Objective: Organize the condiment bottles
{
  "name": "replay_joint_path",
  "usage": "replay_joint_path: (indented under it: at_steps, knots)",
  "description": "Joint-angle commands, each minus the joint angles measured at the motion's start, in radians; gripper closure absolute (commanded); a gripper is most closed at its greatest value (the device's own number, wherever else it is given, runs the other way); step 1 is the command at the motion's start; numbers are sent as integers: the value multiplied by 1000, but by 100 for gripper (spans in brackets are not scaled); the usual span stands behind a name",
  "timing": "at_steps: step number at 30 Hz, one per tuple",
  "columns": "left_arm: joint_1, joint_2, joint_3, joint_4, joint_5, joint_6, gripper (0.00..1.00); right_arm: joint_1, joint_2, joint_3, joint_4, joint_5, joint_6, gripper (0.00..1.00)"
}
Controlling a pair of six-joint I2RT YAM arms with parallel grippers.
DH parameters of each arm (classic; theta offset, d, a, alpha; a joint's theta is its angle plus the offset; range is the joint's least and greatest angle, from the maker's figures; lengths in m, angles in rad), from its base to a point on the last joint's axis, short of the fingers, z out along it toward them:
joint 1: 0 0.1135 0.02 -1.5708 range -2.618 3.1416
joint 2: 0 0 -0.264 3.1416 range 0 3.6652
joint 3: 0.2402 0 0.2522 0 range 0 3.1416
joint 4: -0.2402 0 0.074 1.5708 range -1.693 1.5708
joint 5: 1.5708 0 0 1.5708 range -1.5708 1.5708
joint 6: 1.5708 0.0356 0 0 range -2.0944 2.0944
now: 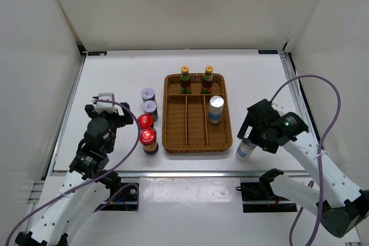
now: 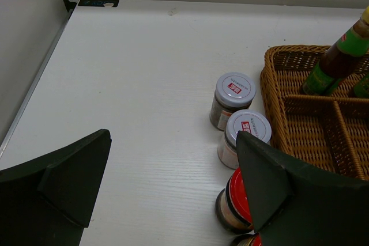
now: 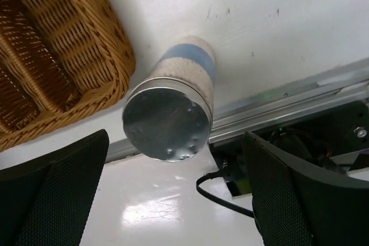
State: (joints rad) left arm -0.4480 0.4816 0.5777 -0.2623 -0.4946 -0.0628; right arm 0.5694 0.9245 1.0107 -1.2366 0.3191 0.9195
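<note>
Silver-capped cylindrical bottle [image 3: 185, 67] stands on smooth white table [image 1: 115, 84] beside the near-right corner of a woven wicker tray [image 1: 197, 146], free between the spread fingers of the right gripper [image 3: 173, 142]; left gripper [image 2: 173, 142] gapes empty left of the tray.

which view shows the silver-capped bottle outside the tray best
The right wrist view: the silver-capped bottle fills the centre, cap and blue-banded side clear, beside the wicker tray. The top view shows it small, partly hidden under the open right gripper. The left wrist view misses it.
</note>
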Motion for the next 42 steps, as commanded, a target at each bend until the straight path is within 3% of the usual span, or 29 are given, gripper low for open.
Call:
replay_joint_path:
  at_steps: [1, 4, 7, 10, 15, 18, 21, 27, 34, 39, 42]
  knots:
    - [-4, 0, -6, -9, 1, 6, 0, 0, 22, -30, -24, -28, 100, 1]
    - [-4, 0, -6, -9, 1, 6, 0, 0, 76, -58, -12, -37, 101, 2]
    - [-4, 0, -6, -9, 1, 6, 0, 0, 111, -69, -3, -48, 101, 14]
    - [-4, 0, -6, -9, 1, 6, 0, 0, 100, -60, 16, -38, 78, 30]
    - [-4, 0, -6, -9, 1, 6, 0, 0, 50, -17, 46, -47, 24, 73]
    - [-4, 0, -6, -9, 1, 6, 0, 12, -9, 22, 85, -57, -19, 86]
    - [-4, 0, -6, -9, 1, 6, 0, 32, -47, 74, 112, -5, -30, 91]
    - [-4, 0, -6, -9, 1, 6, 0, 69, -24, 166, 158, 18, -60, 93]
    - [-4, 0, -6, -9, 1, 6, 0, 122, 106, 166, 304, -40, -97, 93]
    - [-4, 0, -6, -9, 1, 6, 0, 155, 230, 154, 359, -9, -97, 93]
    - [-4, 0, -6, -9, 10, 6, 0, 198, 287, 131, 368, 47, -62, 87]
